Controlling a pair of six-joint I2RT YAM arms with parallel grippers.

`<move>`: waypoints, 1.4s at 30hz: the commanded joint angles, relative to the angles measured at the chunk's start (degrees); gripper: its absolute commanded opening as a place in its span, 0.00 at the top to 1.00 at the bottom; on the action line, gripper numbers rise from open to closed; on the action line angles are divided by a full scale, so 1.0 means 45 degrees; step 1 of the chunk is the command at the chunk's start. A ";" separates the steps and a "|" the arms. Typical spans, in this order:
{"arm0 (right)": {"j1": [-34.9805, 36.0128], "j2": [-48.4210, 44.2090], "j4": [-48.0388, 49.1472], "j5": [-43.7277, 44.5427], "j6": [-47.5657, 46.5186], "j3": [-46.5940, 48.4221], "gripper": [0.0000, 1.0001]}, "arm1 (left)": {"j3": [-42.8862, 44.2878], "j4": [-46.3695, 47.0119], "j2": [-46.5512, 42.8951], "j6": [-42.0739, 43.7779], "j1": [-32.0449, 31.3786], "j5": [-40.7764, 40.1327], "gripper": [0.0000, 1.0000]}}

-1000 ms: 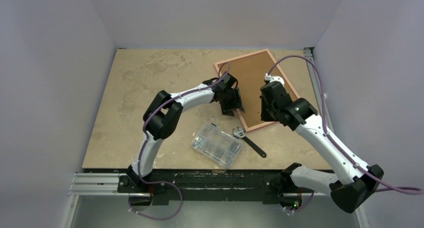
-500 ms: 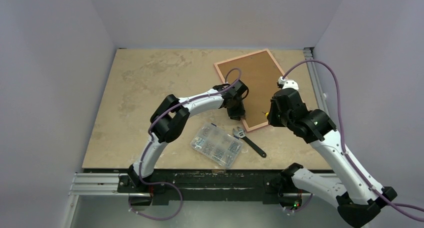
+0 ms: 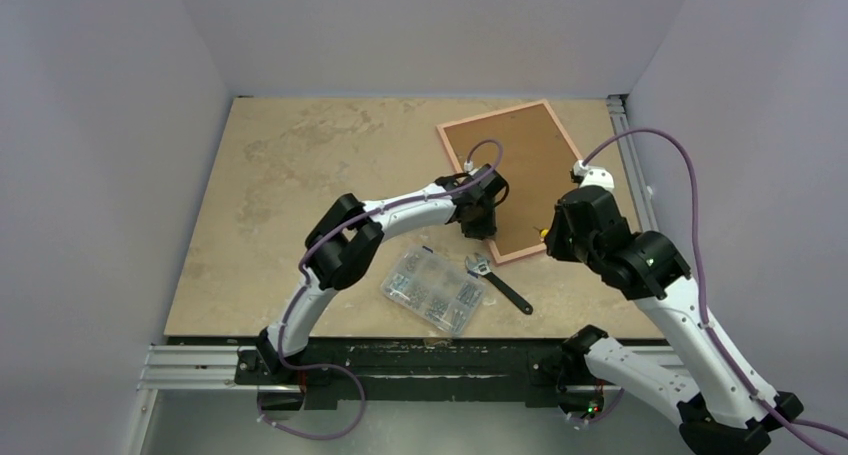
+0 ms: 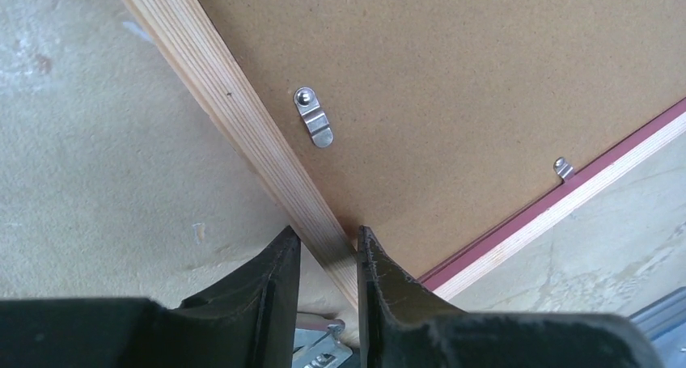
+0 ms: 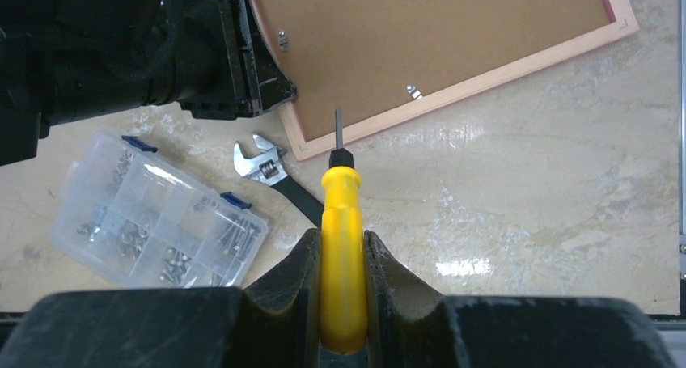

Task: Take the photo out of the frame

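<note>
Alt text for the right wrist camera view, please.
The right gripper clamps a yellow-handled screwdriver, its tip pointing at the edge of the pink frame, which lies back-up on the table. The left gripper sits at the frame's corner; a clear screw box and a wrench lie to the left.

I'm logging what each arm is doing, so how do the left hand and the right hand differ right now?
The left hand is clamped on the wooden rail of the frame near a corner, while the right hand grips a yellow screwdriver. The left hand sits down at the frame; the right hand is off it, over the table, with the screwdriver tip pointing toward the brown back of the frame. Both are shut on something.
</note>
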 commanded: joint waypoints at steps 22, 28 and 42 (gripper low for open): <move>-0.0021 0.1607 0.0768 0.0136 0.0086 -0.0519 1.00 | 0.0679 -0.1399 -0.0007 0.8808 0.0936 -0.1061 1.00; -0.0029 0.2324 0.1388 -0.0276 0.0031 -0.0926 1.00 | 0.1213 -0.1602 0.0014 0.9997 0.1854 -0.0291 1.00; -0.0013 0.3711 0.2443 -0.0646 -0.0467 -0.0961 1.00 | 0.4708 -0.3683 0.1810 1.3973 0.2201 -0.1513 1.00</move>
